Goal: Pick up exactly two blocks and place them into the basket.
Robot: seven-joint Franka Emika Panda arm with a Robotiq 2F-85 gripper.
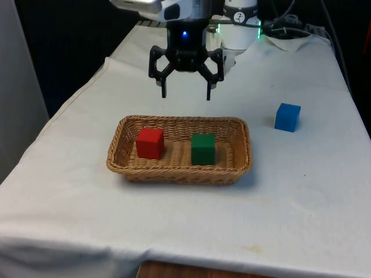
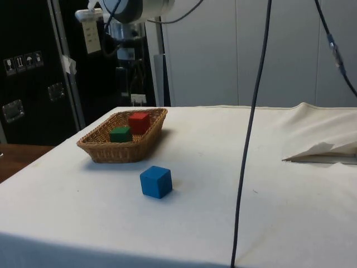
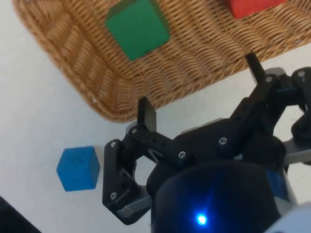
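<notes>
My gripper point(image 1: 185, 92) hung in the air above the far rim of the basket point(image 1: 239, 152), its two black fingers point(image 3: 146, 114) spread wide and holding nothing. Since both blocks lay below me, I judged the spread fingers to mean the carrying was finished.

The basket was a shallow oblong tray of tan woven wicker, sitting on the white tablecloth point(image 1: 301, 197). Inside it stood two blocks, apart from each other. The red block point(image 1: 150, 142) sat toward the basket's end on the front view's left, upright on the woven floor. The green block point(image 1: 203, 149) sat nearer the basket's middle, also upright, a plain matte cube like its neighbour. With two blocks in the basket, the task's count looked met to me.

A blue block point(image 1: 287, 117) rested on the cloth outside the basket, well apart from it, off its end on the front view's right. I judged it should stay there, since exactly two were wanted.
</notes>
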